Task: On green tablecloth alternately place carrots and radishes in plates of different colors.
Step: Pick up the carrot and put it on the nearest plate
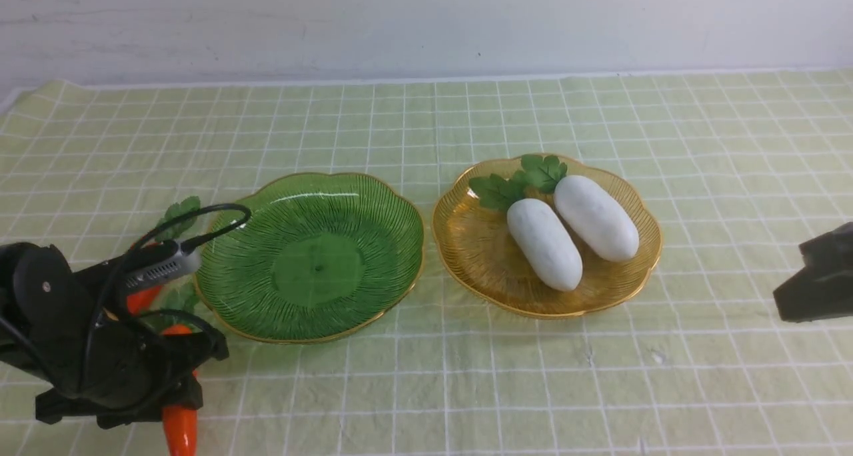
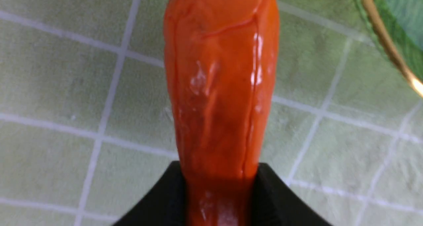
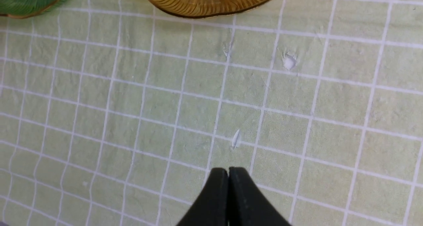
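Gripping one orange carrot (image 2: pixel 219 97) around its thinner part with the left fingers (image 2: pixel 155 203), hung low just beside the green plate (image 1: pixel 313 256) over the tabletop (image 1: pixel 466 376). Seemed shiny, slippery, hard and light; probably safer squeezed gently nearer the thick middle. Had the right fingers (image 3: pixel 216 193) pressed together on nothing. Saw both radishes (image 1: pixel 543 243) lying in the yellow plate (image 1: pixel 480 256).
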Action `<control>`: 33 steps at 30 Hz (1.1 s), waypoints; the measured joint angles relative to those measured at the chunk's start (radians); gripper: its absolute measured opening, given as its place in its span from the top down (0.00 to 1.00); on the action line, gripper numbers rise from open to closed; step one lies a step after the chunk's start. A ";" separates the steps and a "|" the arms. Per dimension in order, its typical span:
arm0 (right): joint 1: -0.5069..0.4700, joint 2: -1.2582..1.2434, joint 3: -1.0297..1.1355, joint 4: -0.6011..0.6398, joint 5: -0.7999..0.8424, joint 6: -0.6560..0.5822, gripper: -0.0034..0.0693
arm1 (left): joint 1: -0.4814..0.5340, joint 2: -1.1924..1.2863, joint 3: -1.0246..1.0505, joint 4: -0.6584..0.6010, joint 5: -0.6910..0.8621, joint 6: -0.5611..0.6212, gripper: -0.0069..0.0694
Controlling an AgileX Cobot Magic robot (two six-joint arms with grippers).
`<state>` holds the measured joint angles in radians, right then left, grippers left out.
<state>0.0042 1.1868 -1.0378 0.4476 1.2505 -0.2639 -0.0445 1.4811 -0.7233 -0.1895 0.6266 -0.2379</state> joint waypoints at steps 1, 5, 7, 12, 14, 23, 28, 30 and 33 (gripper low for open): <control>0.000 0.000 0.000 0.000 -0.001 -0.003 0.97 | 0.000 -0.034 -0.036 0.015 0.079 0.002 0.62; 0.000 0.000 0.000 0.001 -0.002 -0.004 0.97 | 0.000 -0.107 -0.214 0.052 0.362 0.003 0.62; 0.000 0.000 0.000 0.003 -0.002 -0.005 0.97 | 0.000 -0.106 -0.310 0.051 0.448 0.003 0.62; 0.000 0.000 0.000 0.011 -0.003 -0.005 0.97 | -0.044 -0.023 -0.500 0.046 0.494 0.013 0.62; 0.000 0.000 0.000 0.012 -0.006 -0.005 0.97 | -0.092 0.061 -0.588 0.052 0.472 0.013 0.62; 0.000 0.000 0.000 0.014 -0.044 -0.005 0.97 | -0.216 0.359 -0.805 0.127 0.407 0.013 0.51; 0.000 0.000 0.000 0.008 -0.045 -0.005 0.97 | -0.225 0.448 -0.917 0.173 0.415 0.018 0.24; 0.000 0.000 0.000 0.008 -0.045 -0.005 0.97 | -0.222 0.451 -0.943 0.190 0.427 0.021 0.19; 0.000 0.000 0.000 0.008 -0.045 -0.005 0.97 | -0.209 0.452 -1.047 0.309 0.508 0.022 0.12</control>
<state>0.0042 1.1867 -1.0378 0.4556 1.2059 -0.2691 -0.2531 1.9330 -1.7701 0.1194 1.1345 -0.2162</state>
